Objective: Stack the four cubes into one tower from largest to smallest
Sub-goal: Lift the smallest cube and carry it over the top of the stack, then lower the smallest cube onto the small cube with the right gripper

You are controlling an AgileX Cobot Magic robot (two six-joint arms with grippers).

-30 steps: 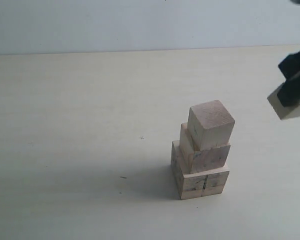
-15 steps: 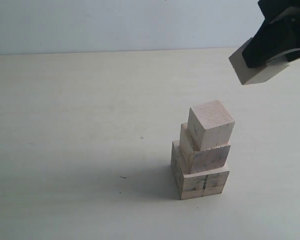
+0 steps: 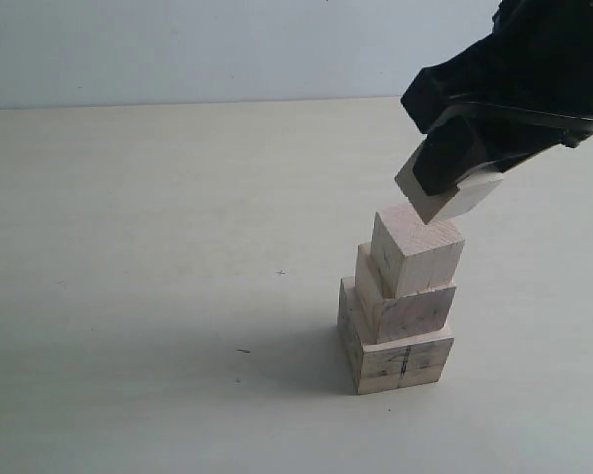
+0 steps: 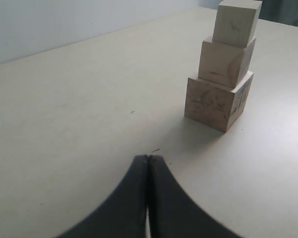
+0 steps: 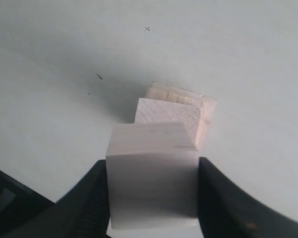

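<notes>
Three pale wooden cubes stand as a stepped tower [image 3: 400, 306] on the table. The largest cube [image 3: 403, 361], with a dark seam, is the base, a middle cube [image 3: 407, 308] lies on it, and a smaller cube [image 3: 417, 249] is on top. My right gripper [image 3: 460, 163] is shut on the smallest cube [image 3: 445, 199], which hangs tilted right over the tower's top; I cannot tell whether they touch. In the right wrist view the held cube [image 5: 153, 186] fills the space between the fingers, with the tower [image 5: 175, 115] below. My left gripper [image 4: 148, 157] is shut and empty, well above the table, well apart from the tower [image 4: 223, 69].
The pale tabletop [image 3: 158, 247] stretches left of the tower, with a small dark mark [image 3: 243, 350] near the tower's shadow. A light wall [image 3: 227, 49] runs along the table's far edge.
My right gripper has carried the smallest cube from the right edge up, then leftward and down, to just over the tower's top. The tower and the left gripper have not moved.
</notes>
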